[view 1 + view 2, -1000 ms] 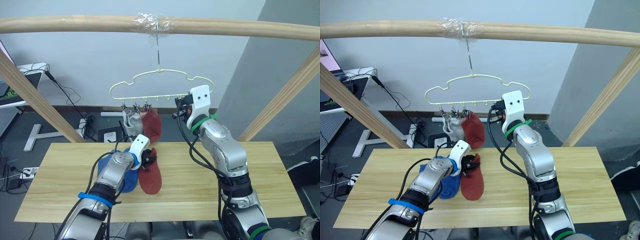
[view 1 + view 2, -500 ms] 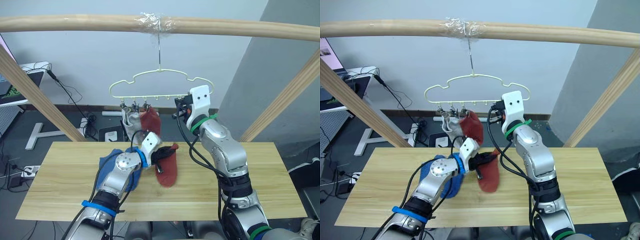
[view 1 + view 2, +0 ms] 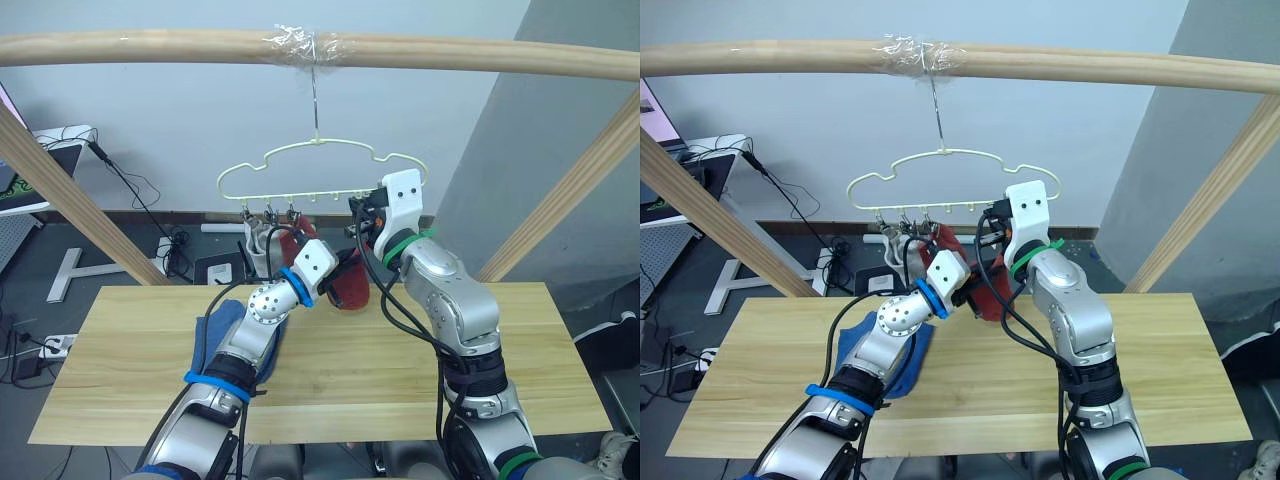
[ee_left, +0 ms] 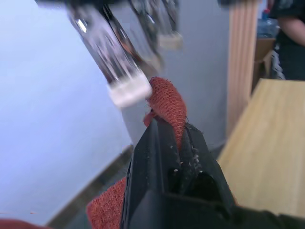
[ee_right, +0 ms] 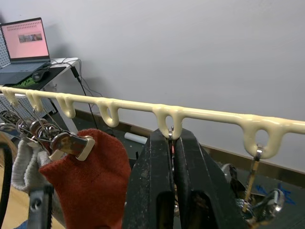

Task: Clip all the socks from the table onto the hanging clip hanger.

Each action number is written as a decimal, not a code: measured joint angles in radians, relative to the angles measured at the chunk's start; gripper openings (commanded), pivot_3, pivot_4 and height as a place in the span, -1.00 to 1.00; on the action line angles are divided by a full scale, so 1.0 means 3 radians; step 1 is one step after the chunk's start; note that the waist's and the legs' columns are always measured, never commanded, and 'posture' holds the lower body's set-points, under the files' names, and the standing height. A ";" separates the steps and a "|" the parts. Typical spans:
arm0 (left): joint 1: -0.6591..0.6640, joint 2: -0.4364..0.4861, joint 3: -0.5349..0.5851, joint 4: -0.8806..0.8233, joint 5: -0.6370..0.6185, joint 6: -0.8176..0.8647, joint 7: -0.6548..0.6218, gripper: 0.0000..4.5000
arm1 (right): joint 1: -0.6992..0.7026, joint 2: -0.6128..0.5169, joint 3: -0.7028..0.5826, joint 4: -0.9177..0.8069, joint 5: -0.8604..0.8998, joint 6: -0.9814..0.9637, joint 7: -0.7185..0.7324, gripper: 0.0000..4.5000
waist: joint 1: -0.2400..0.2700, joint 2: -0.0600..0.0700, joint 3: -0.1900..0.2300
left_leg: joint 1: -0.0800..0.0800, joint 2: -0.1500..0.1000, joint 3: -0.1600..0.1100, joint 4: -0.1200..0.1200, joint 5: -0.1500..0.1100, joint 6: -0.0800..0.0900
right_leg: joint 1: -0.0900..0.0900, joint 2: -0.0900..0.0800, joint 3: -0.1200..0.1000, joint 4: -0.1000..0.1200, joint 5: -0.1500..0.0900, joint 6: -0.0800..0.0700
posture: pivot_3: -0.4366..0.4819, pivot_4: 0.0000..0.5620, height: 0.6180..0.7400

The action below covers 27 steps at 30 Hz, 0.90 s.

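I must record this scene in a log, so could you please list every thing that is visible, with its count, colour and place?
clip hanger: one, pale yellow, hanging by its hook from the wooden pole.
wooden pole: one, light wood, across the top, with slanted side poles.
rust-red sock on the hanger: one, clipped beside the grey sock.
grey sock: light grey, clipped at the hanger's left end; I cannot tell if it is one or two.
rust-red sock in the claw: one, lifted above the table.
blue socks: blue heap, on the table's left half; count unclear.
table: one, light yellowish wood.
laptop: one, on a desk behind.
left claw: black, shut on the rust-red sock.
right claw: black, shut on a metal clip of the hanger.
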 measured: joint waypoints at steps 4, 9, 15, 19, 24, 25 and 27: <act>-0.0009 0.0002 0.0012 0.0059 0.0023 -0.0075 0.0080 -0.99 | 0.0000 0.0006 0.0000 -0.0007 0.0010 0.0006 -0.0001 -1.00 | -0.0001 0.0000 0.0000 | 0.0000 0.0001 -0.0001 -0.0001 0.0000 0.0000 | 0.0000 0.0000 -0.0001 0.0000 0.0000 0.0000 | -0.17 -0.36 0.50; -0.0009 0.0007 0.0015 0.0093 0.0028 -0.0157 0.0147 -0.99 | 0.0000 0.0006 0.0000 -0.0013 0.0014 0.0010 0.0000 -1.00 | -0.0001 0.0000 0.0000 | 0.0000 0.0000 0.0000 0.0000 0.0000 0.0000 | 0.0000 0.0000 0.0000 0.0000 0.0000 0.0000 | -0.17 -0.36 0.50; -0.0009 0.0006 0.0015 0.0105 0.0043 -0.0175 0.0204 -1.00 | 0.0002 0.0053 -0.0041 -0.0054 0.0064 0.0073 -0.0056 -0.66 | -0.0001 0.0000 0.0000 | 0.0000 0.0001 -0.0001 -0.0001 0.0000 0.0000 | 0.0000 0.0001 -0.0001 0.0000 0.0000 0.0000 | -0.17 -0.35 0.50; -0.0010 -0.0027 0.0017 0.0105 0.0027 -0.0198 0.0219 -1.00 | 0.0005 0.0099 -0.0102 -0.0056 0.0129 0.0096 -0.0093 0.01 | 0.0001 0.0000 0.0000 | 0.0000 0.0000 0.0000 0.0000 0.0000 0.0000 | 0.0000 0.0000 -0.0001 0.0000 0.0000 0.0000 | -0.18 -0.35 0.50; -0.0017 -0.0061 0.0018 0.0105 0.0009 -0.0160 0.0217 -0.63 | 0.0007 0.0100 -0.0135 -0.0056 0.0158 0.0157 -0.0128 0.32 | 0.0000 0.0000 0.0000 | 0.0000 0.0000 0.0000 0.0000 0.0000 0.0000 | 0.0000 0.0000 -0.0001 0.0000 0.0000 0.0000 | -0.18 -0.35 0.50; -0.0017 -0.0062 0.0018 0.0105 -0.0014 -0.0130 0.0189 -0.50 | 0.0009 0.0091 -0.0134 -0.0058 0.0158 0.0163 -0.0127 0.32 | 0.0000 0.0000 0.0000 | 0.0000 0.0000 0.0000 0.0000 0.0000 0.0000 | 0.0000 0.0001 -0.0001 0.0000 0.0000 0.0000 | -0.18 -0.35 0.50; -0.0014 -0.0056 0.0017 0.0099 -0.0056 -0.0070 0.0103 -0.24 | 0.0021 0.0072 -0.0129 -0.0073 0.0158 0.0176 -0.0126 0.32 | -0.0001 0.0000 0.0000 | 0.0000 0.0000 -0.0001 -0.0001 0.0000 0.0000 | 0.0000 0.0001 -0.0001 0.0000 0.0000 0.0000 | -0.18 -0.35 0.50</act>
